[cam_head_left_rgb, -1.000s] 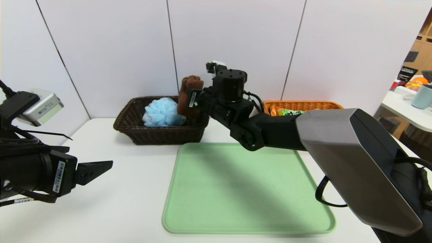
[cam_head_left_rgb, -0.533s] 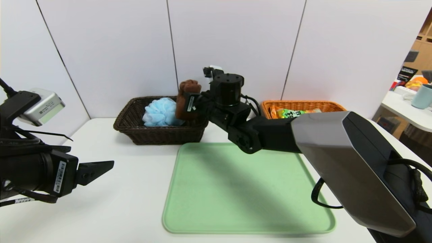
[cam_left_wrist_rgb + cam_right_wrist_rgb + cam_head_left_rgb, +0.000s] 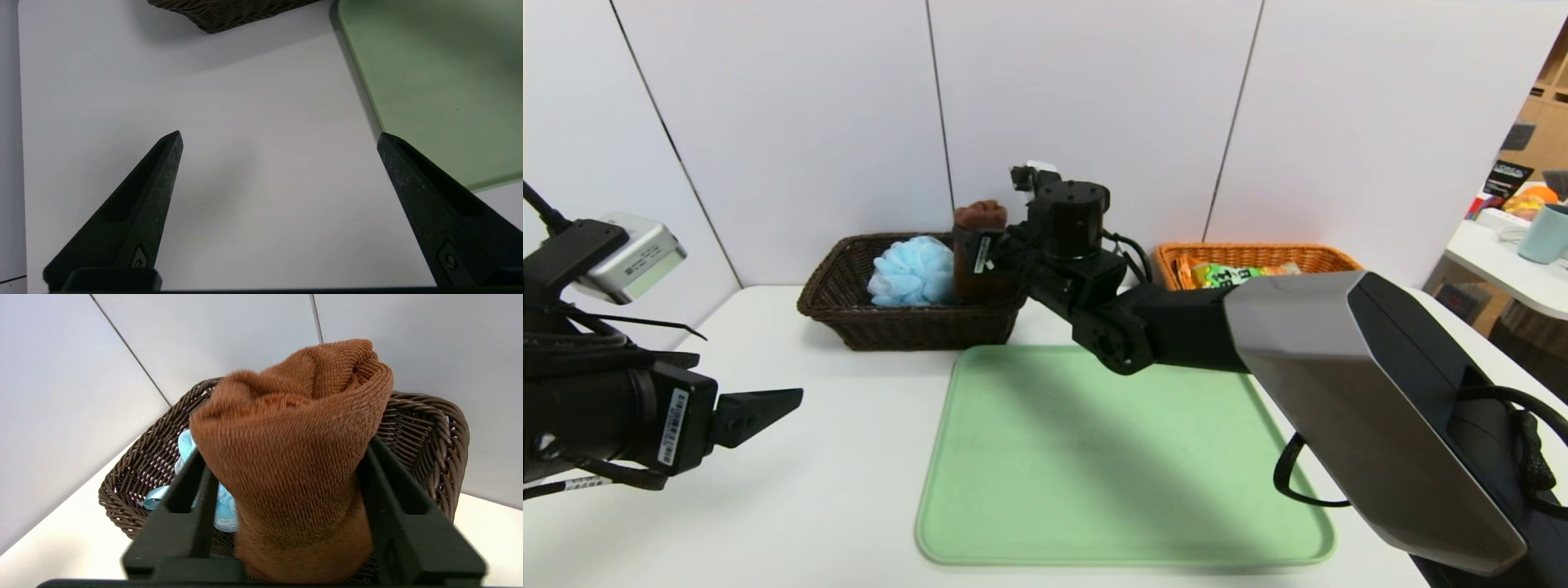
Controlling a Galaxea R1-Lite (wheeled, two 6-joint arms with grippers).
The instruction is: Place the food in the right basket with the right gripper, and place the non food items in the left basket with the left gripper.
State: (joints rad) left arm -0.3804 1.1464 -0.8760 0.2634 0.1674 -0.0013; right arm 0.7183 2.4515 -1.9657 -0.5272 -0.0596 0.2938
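Head view: the right gripper (image 3: 980,261) reaches across to the dark basket (image 3: 907,322) at the back left of the table (image 3: 809,490), with the brown towel (image 3: 982,219) standing upright between its fingers, over the basket's right end. A blue pouf (image 3: 913,271) lies inside the same basket, just left of the towel. The orange basket (image 3: 1258,255) sits at the back right, partly behind the right arm, with a green packet (image 3: 1227,273) in it. A green tray (image 3: 1119,457) lies bare in front of the two baskets. The left gripper (image 3: 760,412) hovers well above the table's left side, well apart from the tray and the baskets.

Left wrist view: the left gripper's (image 3: 280,139) two fingers stand wide apart with only table surface between them. The tray's edge (image 3: 429,81) runs past one finger, and a corner of the dark basket (image 3: 229,14) shows beyond.

Right wrist view: the towel (image 3: 294,449) fills the gap of the right gripper (image 3: 286,457), rolled and upright, bulging above the fingers (image 3: 192,490). The fingers are parted to the towel's width and flank it on both sides; whether they press it or have let go cannot be told. Behind and below it lie the dark basket's rim (image 3: 441,416) and the pouf (image 3: 186,447).
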